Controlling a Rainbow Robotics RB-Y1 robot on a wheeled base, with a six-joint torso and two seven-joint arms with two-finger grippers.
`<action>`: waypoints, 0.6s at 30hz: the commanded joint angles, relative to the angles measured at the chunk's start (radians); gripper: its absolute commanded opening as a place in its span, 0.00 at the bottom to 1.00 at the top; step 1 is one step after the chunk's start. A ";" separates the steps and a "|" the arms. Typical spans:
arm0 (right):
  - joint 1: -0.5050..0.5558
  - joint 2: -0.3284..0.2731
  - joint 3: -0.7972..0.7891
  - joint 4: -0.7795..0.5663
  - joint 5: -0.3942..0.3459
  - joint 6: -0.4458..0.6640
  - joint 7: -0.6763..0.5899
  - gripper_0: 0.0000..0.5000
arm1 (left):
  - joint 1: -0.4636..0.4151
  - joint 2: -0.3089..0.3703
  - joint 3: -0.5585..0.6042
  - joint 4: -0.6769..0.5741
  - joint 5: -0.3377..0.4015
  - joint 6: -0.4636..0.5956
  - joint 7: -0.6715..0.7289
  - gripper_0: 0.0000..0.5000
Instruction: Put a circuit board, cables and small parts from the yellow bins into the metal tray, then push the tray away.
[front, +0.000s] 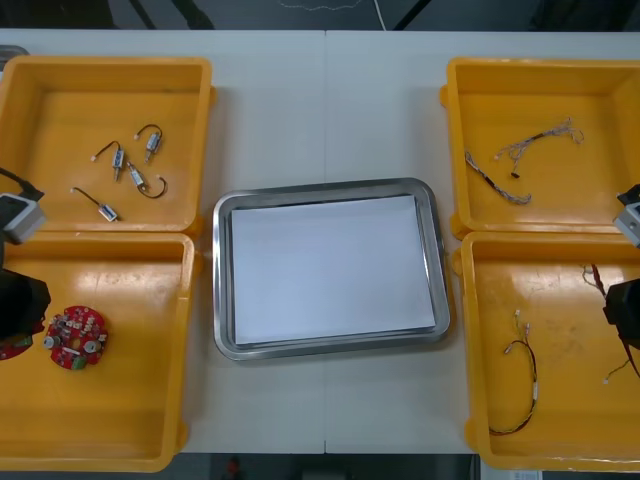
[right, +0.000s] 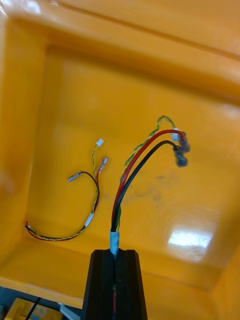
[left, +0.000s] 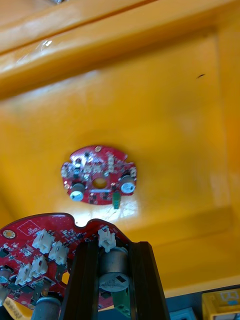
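Down in the near left bin, your left gripper is clamping a board by its edge, its fingers pinching either side of a silver can on it. To me the board is looking lifted clear of the bin floor. A spare board is lying flat beyond it.

Over in the near right bin, your right gripper is squeezing a cable at its taped middle. That's leaving the red, black and yellow-green wires sticking out past the fingertips, plugs dangling free. A spare cable is lying on the bin floor beside it.

The bit that matters now is that the tray is sitting between the two bins. So it's lying inward from both grippers, rightward for the left one and leftward for the right one. Its long side is running across the table. Both arms are looking about equally close to it, I'd say, and its white inside isn't holding anything yet.

I'm not finding any readable writing. The board is carrying white print, but it's too small to make out.
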 joint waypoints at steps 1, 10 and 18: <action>-0.089 -0.101 -0.026 -0.031 -0.076 0.007 0.060 0.00 | -0.139 0.035 -0.122 -0.032 0.014 0.029 -0.002 0.00; -0.128 -0.147 -0.023 -0.037 -0.136 0.007 0.065 0.00 | -0.345 0.026 -0.345 -0.032 0.019 0.042 0.168 0.00; -0.189 -0.223 0.091 -0.062 -0.131 0.007 0.060 0.00 | -0.515 -0.055 -0.500 -0.016 0.014 0.083 0.319 0.00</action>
